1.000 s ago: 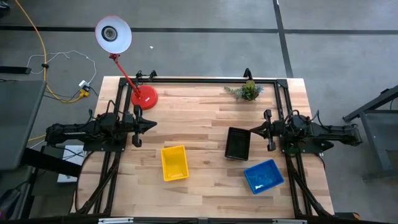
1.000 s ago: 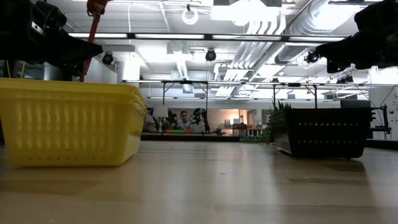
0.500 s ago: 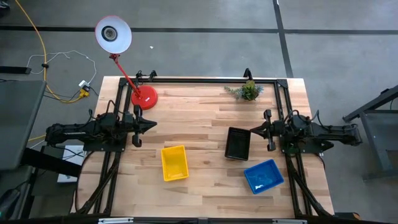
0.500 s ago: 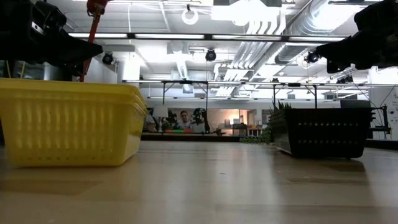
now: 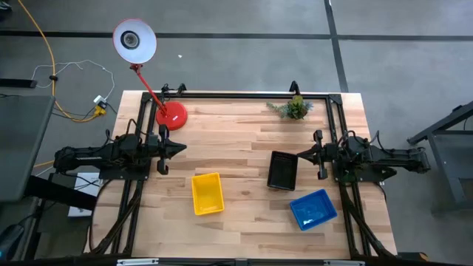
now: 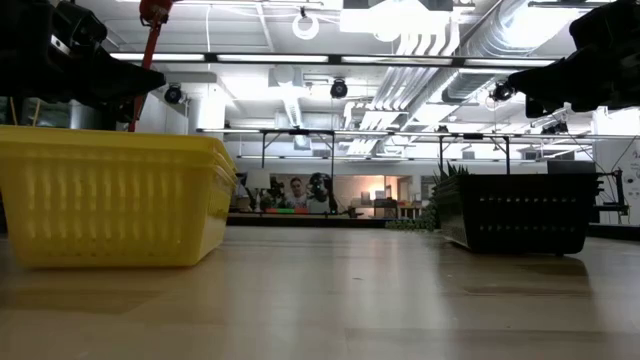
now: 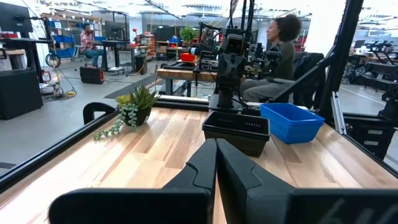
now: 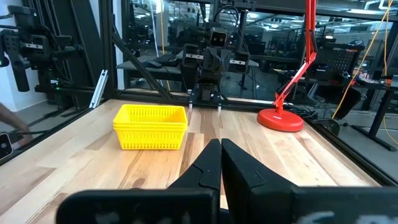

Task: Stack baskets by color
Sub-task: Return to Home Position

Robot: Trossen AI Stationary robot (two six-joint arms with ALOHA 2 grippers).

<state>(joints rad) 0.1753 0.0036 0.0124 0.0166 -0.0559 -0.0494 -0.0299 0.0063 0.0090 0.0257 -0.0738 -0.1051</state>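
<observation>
Three baskets rest on their bottoms on the wooden table: a yellow basket (image 5: 208,193) near the front left of centre, a black basket (image 5: 282,170) right of centre, a blue basket (image 5: 313,209) at the front right. The yellow one (image 8: 151,126) looks like two nested layers. My left gripper (image 5: 182,146) hovers shut over the table's left side, pointing level toward the right. My right gripper (image 5: 300,155) hovers shut at the right side, just beside the black basket (image 7: 237,129), pointing left. Neither holds anything.
A red desk lamp (image 5: 170,114) stands on the far left of the table. A small potted plant (image 5: 294,108) sits at the far right. A black frame (image 5: 251,94) runs round the table's edges. People sit in the room beyond.
</observation>
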